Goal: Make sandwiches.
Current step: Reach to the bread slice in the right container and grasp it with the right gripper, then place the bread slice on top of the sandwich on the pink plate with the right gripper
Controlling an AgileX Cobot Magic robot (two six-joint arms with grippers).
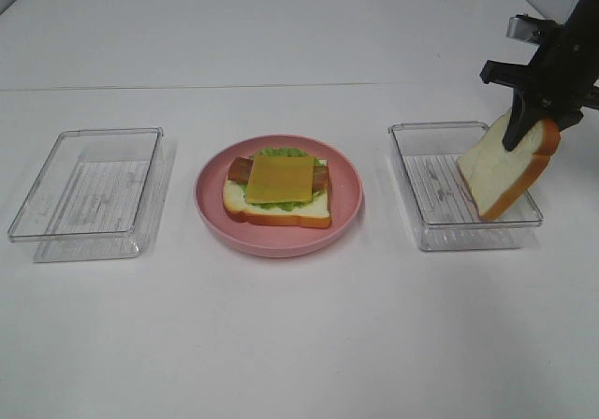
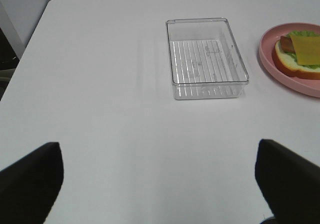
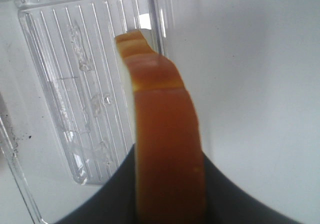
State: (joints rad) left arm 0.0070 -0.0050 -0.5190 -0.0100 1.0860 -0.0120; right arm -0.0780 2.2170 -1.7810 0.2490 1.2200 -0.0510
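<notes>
An open-faced sandwich (image 1: 278, 191) lies on a round pink plate (image 1: 346, 204) at the table's middle: white bread, green lettuce, a brown meat strip and a yellow cheese square (image 1: 280, 177) on top. It also shows in the left wrist view (image 2: 300, 56). My right gripper (image 1: 520, 131) is shut on a second bread slice (image 1: 505, 171) with orange-brown crust and holds it tilted above the right clear tray (image 1: 421, 223). The right wrist view shows the slice's crust edge (image 3: 162, 129) between the fingers. My left gripper (image 2: 160, 184) is open and empty, well left of the plate.
A clear plastic tray (image 1: 89, 193) stands left of the plate and holds nothing; it also shows in the left wrist view (image 2: 206, 58). The right tray (image 3: 75, 84) under the held slice holds nothing else. The table's left edge (image 2: 25, 54) shows in the left wrist view.
</notes>
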